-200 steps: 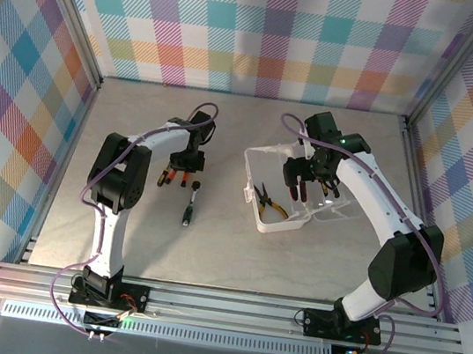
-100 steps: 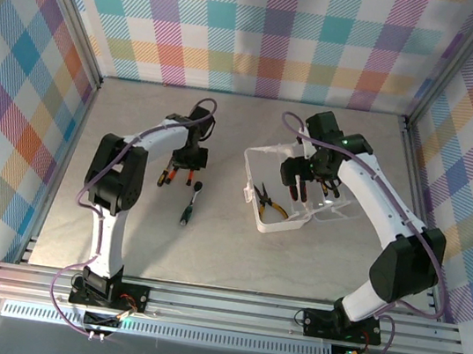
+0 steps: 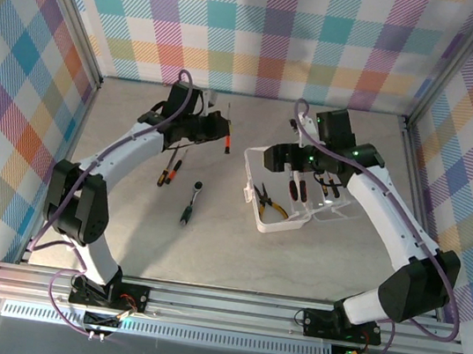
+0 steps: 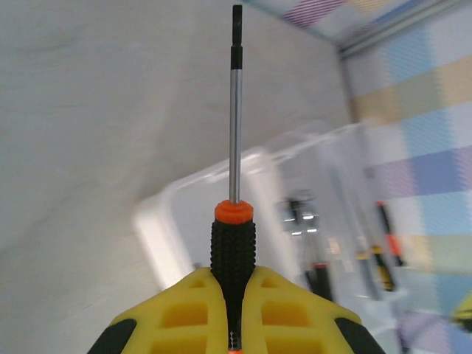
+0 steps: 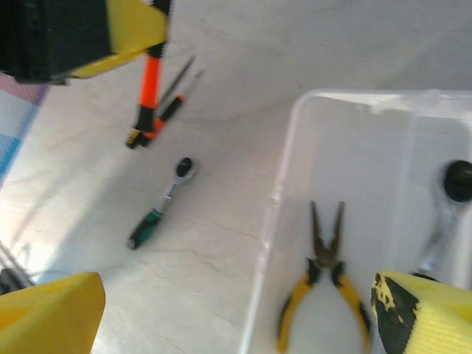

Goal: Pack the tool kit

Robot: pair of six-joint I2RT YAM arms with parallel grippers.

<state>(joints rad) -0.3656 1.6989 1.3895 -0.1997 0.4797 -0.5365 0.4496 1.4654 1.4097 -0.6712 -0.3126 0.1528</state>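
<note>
Blurry case [image 4: 158, 228] behind screwdriver [image 4: 233, 251]

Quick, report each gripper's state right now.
Left gripper: closed on a screwdriver, black ribbed handle with an orange collar.
Right gripper: open, holding nothing.

Bare table [image 3: 233, 257] lies open at six o'clock of the case [image 3: 278, 226]; ratchet [image 3: 191, 202] and screwdrivers [image 3: 167, 171] lie at nine.

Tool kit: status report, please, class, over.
Left claw shut on screwdriver. Right claw open over case, possibly in the way. Pliers in case; ratchet on table.
</note>
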